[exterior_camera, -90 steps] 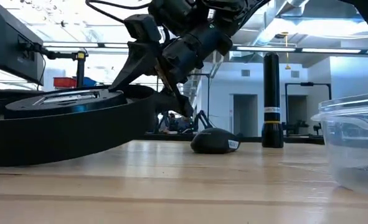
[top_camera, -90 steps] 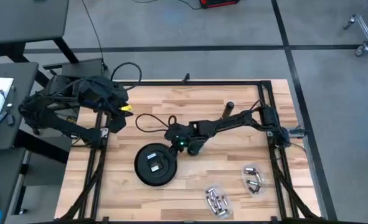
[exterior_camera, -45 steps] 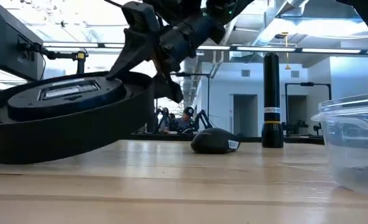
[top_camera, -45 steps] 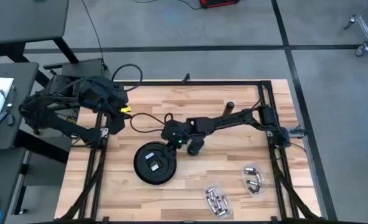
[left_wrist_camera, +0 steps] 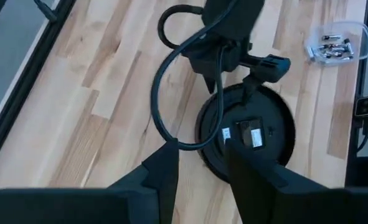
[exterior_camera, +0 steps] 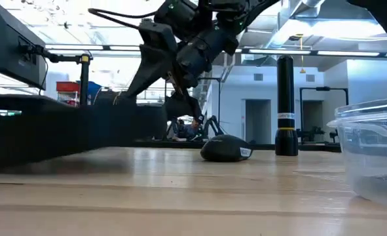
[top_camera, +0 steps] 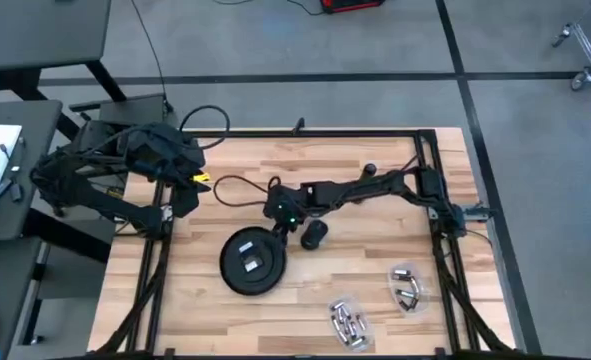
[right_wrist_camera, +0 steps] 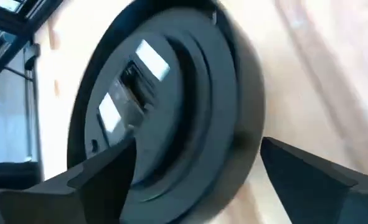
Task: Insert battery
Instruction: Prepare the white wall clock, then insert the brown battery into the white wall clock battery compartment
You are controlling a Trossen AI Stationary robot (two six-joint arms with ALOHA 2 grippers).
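Right gripper [top_camera: 278,222], fingers spread and gripping nothing, hovers at the round black device [top_camera: 253,262]. No battery fitted yet; batteries [top_camera: 347,322] remain in their container.

Light: bright, even overhead illumination; ceiling glare is seen in the low view.
Blur: the round black device [right_wrist_camera: 171,106] is smeared by motion.
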